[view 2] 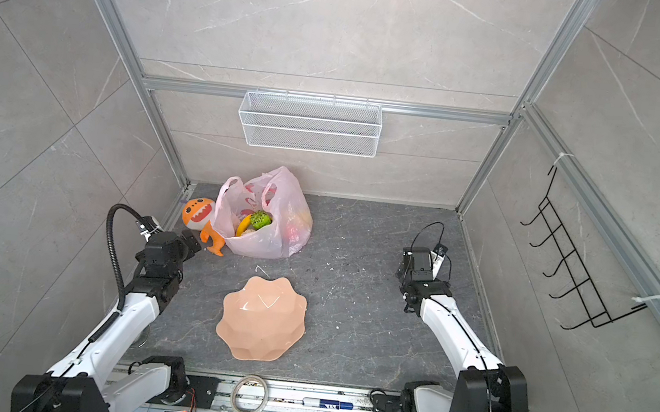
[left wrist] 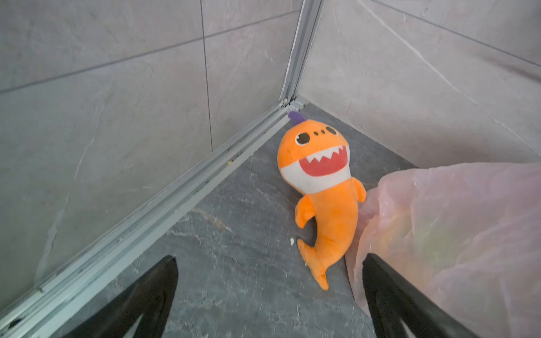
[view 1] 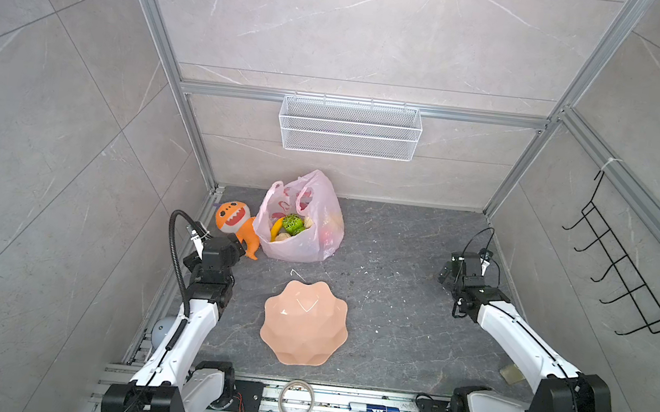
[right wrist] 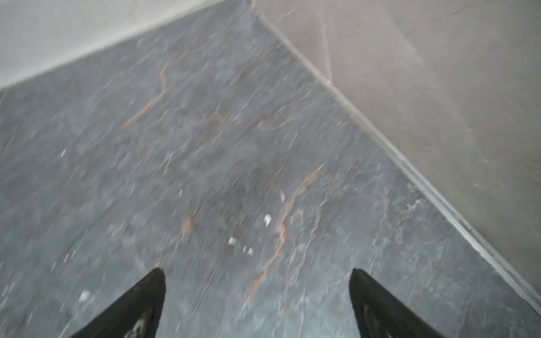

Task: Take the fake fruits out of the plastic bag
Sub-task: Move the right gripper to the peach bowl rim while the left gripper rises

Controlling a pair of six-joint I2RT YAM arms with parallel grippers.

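- left gripper [left wrist: 270, 256]: jaws wide apart, holding nothing. In both top views it sits left of centre, at the lower left of the plastic bag [view 1: 324, 206] and just beside the tail of the plush shark [view 1: 230, 219].
- Left wrist view: 1 finger [left wrist: 386, 298] overlaps the bag wall. Can't tell whether it touches.
- plush shark: orange, lying on the worktop [view 1: 397, 264] left of centre. Its body is against the bag's left side and its head points to the upper-left corner of the cell.
- plastic bag: pink and translucent, upper centre of the frame. It stands on the worktop near the back wall with its mouth open and 2 loop handles up.
- fake fruits: all the ones I can see are inside the bag. Through the mouth there is a banana [view 1: 276, 228], a green bumpy ball [view 1: 292, 224] and a cream lumpy piece [view 1: 308, 222]. Red and yellow blobs show through the bag's right wall, too dim to identify.
- scalloped bowl [view 1: 303, 323]: peach, lower centre, below the bag in the frame and apart from it.
- tape roll [view 1: 282, 394] and marker [view 1: 374, 408]: on the rail at the bottom edge, the tape roll at centre and the marker right of it.
- wire basket [view 1: 349, 127]: white, hung on the back wall above the bag.
- right gripper [right wrist: 257, 269]: jaws wide apart, holding nothing. It is over bare worktop at the right of the frame, near the right wall and well apart from the bag. The wrist view is blurred.
- hook rack [view 1: 622, 267]: black, on the right wall at the far right.
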